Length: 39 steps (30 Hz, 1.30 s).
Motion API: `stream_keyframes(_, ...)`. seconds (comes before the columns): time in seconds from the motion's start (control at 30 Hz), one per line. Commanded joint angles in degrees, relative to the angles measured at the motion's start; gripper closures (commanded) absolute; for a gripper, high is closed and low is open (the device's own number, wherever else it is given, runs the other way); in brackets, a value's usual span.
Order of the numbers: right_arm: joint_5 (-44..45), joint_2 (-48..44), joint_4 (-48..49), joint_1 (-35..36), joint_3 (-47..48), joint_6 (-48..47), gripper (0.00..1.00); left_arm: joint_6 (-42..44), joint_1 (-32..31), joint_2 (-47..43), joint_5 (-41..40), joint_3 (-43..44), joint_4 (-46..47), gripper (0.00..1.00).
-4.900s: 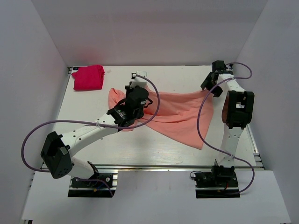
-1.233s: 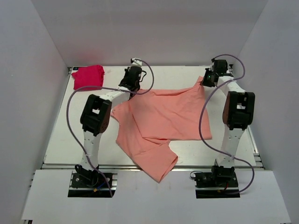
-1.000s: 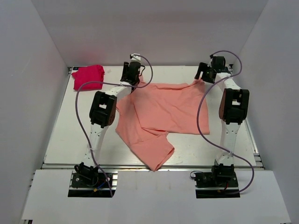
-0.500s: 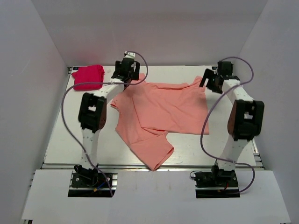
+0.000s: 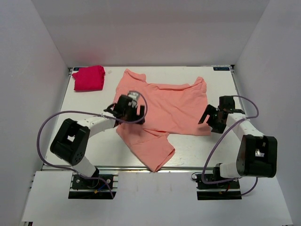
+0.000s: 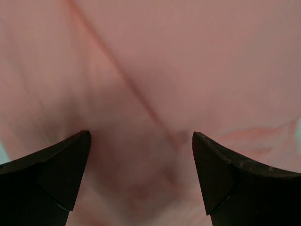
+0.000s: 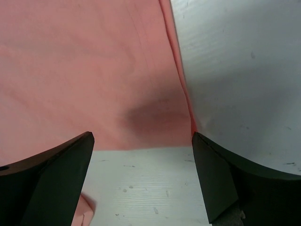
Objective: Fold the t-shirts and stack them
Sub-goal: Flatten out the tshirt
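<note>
A salmon-pink cotton t-shirt point(image 5: 171, 106) lies spread and rumpled; a folded magenta-red tee point(image 5: 88, 78) sits apart off its far-left corner. The left gripper point(image 5: 126, 109), jaws apart and empty, hovers over its left side; the right gripper point(image 5: 209, 117), likewise, is at its near-right corner.

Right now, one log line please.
salmon tee: spread, rumpled | magenta tee: folded, far-left | left pincer: open over salmon tee | right pincer: open, its near-right corner

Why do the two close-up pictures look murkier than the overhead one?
Left wrist view: the salmon-pink cotton t-shirt fills the frame, soft and blurred, darkened near the open left hand. Right wrist view: sharper, scuffs show on the white table, a dark shadow on the shirt's corner. Top external view: evenly lit, crisp.
</note>
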Motion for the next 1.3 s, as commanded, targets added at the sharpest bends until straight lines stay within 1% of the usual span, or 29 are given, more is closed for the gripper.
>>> stream_keyframes(0.0,-3.3,-3.0,3.2,0.0,-2.6,1.4,0.10,-3.4,-0.3,-7.0,4.0,-7.0,0.7,0.01)
stream_keyframes(0.07,-3.2,-4.1,4.0,0.0,-4.3,1.3,0.10,-4.8,-0.3,-8.7,4.0,-11.0,2.6,0.01)
stream_keyframes(0.1,-3.3,-4.5,4.0,0.1,-4.7,1.2,0.11,-4.8,-0.3,-9.2,4.0,-11.9,2.6,0.01)
stream_keyframes(0.17,-3.2,-4.5,5.2,0.0,-6.2,1.1,0.11,-5.4,-0.3,-9.2,2.4,-13.4,3.3,0.01)
stream_keyframes(0.23,-2.1,-3.9,5.6,0.1,-6.7,0.9,0.15,-5.4,0.3,-7.5,0.3,-14.0,1.4,0.01)
stream_keyframes(0.27,-2.0,-3.9,5.8,0.0,-6.7,0.7,0.15,-6.8,0.3,-5.7,-3.7,-14.0,0.1,0.01)
stream_keyframes(0.33,-2.3,-2.4,6.3,0.0,-6.7,0.7,0.16,-8.5,1.0,-3.8,-8.6,-12.1,-2.9,0.01)
stream_keyframes(0.37,-2.9,-2.1,6.9,0.0,-6.6,0.6,0.18,-10.7,1.0,-3.1,-11.9,-12.1,-5.4,0.01)
stream_keyframes(0.4,-3.5,-0.7,7.0,0.1,-6.2,0.6,0.18,-10.7,1.5,-2.6,-16.6,-11.4,-5.9,0.01)
stream_keyframes(0.43,-4.3,-0.1,7.2,0.2,-5.9,0.5,0.20,-11.2,1.5,-2.1,-18.2,-10.6,-6.4,0.01)
stream_keyframes(0.47,-4.2,0.7,7.0,0.2,-5.4,0.0,0.20,-11.3,2.3,-1.2,-21.3,-10.0,-7.1,0.01)
stream_keyframes(0.63,-1.8,2.4,6.5,-0.1,-4.0,0.4,0.20,-12.1,5.8,2.0,-24.9,-4.6,-8.2,0.01)
stream_keyframes(0.73,-0.1,4.8,6.8,-0.1,-2.8,1.6,0.20,-9.9,7.8,4.7,-24.0,-0.5,-8.9,0.01)
stream_keyframes(0.8,-2.2,5.7,6.9,0.2,-1.6,1.5,0.24,-7.9,7.8,5.2,-22.2,0.7,-7.4,0.01)
stream_keyframes(0.83,-3.0,5.9,7.6,0.2,-1.0,1.4,0.24,-5.8,7.8,5.2,-21.5,2.0,-5.8,0.01)
stream_keyframes(0.87,-3.7,5.7,8.1,0.4,-1.0,1.0,0.26,-5.0,7.8,5.2,-20.8,2.7,-5.3,0.01)
stream_keyframes(0.93,-5.4,4.5,8.0,0.7,-0.8,-0.7,0.26,-3.0,7.8,5.2,-19.0,4.9,-5.3,0.01)
stream_keyframes(0.97,-5.3,2.2,7.9,1.0,-0.8,-1.8,0.26,-3.0,7.8,4.1,-17.6,5.6,-5.3,0.01)
stream_keyframes(1.03,-4.4,0.7,6.9,1.2,-1.0,-2.6,0.25,-2.2,6.3,2.3,-16.9,6.2,-7.1,0.01)
stream_keyframes(1.07,-4.5,-1.2,4.9,2.9,-1.0,-3.8,0.25,-2.2,6.3,1.1,-15.6,6.2,-7.9,0.01)
stream_keyframes(1.13,-5.7,-2.4,3.0,4.7,-0.1,-4.6,0.25,-2.2,6.3,-3.1,-11.7,5.6,-10.3,0.01)
stream_keyframes(1.17,-5.9,-3.3,1.0,5.0,-0.1,-5.2,0.23,-2.9,6.3,-4.6,-10.8,5.6,-11.9,0.01)
stream_keyframes(1.27,-5.0,-4.7,-1.2,9.0,-0.8,-5.1,0.23,-4.5,5.0,-11.4,-6.3,3.2,-16.6,0.01)
